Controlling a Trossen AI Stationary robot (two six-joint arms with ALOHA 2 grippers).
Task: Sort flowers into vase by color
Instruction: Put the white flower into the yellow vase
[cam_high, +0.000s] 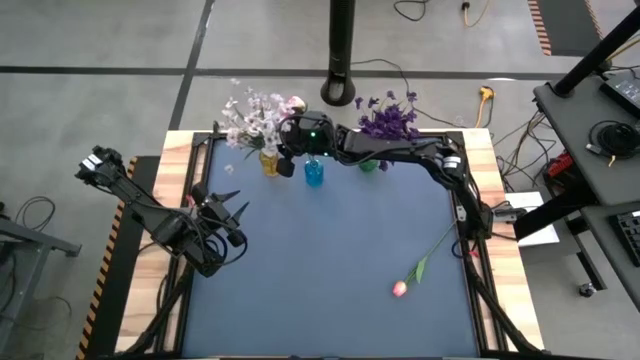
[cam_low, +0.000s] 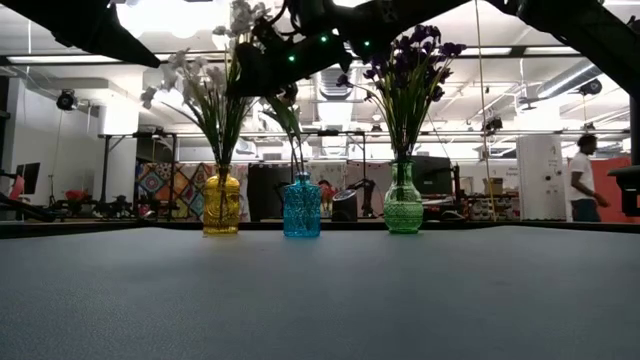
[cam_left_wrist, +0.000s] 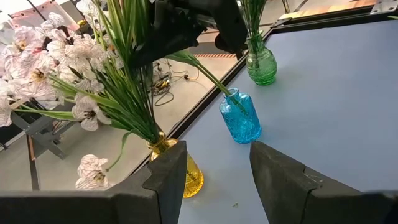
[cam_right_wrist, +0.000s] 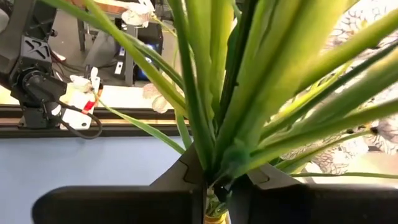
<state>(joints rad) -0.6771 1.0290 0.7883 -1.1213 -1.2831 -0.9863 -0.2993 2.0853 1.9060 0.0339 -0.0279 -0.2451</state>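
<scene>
Three glass vases stand in a row at the table's far edge. The yellow vase (cam_high: 269, 162) holds white-lavender sprigs (cam_high: 250, 115). The green vase (cam_high: 368, 165) holds dark purple blooms (cam_high: 390, 120). The blue vase (cam_high: 314, 173) holds the lower end of a pink tulip's stem (cam_left_wrist: 214, 79). My right gripper (cam_high: 289, 148) is above the blue and yellow vases, shut on that stem, with the pink bloom (cam_high: 295, 103) beside it. Another pink tulip (cam_high: 400, 288) lies flat on the mat at the near right. My left gripper (cam_high: 230, 218) is open and empty at the table's left. My right gripper holds the pink tulip's stem (cam_left_wrist: 198, 63) between its two shut fingers (cam_right_wrist: 186, 180), well above the blue vase's mouth. The stem slants down from the fingers, and its lower end stands in the blue vase (cam_low: 301, 205). The yellow vase's leaves hide the exact spot.
The dark blue mat (cam_high: 330, 260) has free room in its middle and near part. The long leaves of the white sprigs (cam_right_wrist: 261, 93) crowd close around my right gripper. A black pole (cam_high: 343, 60) stands beyond the far edge. A person (cam_low: 580, 180) stands in the room behind.
</scene>
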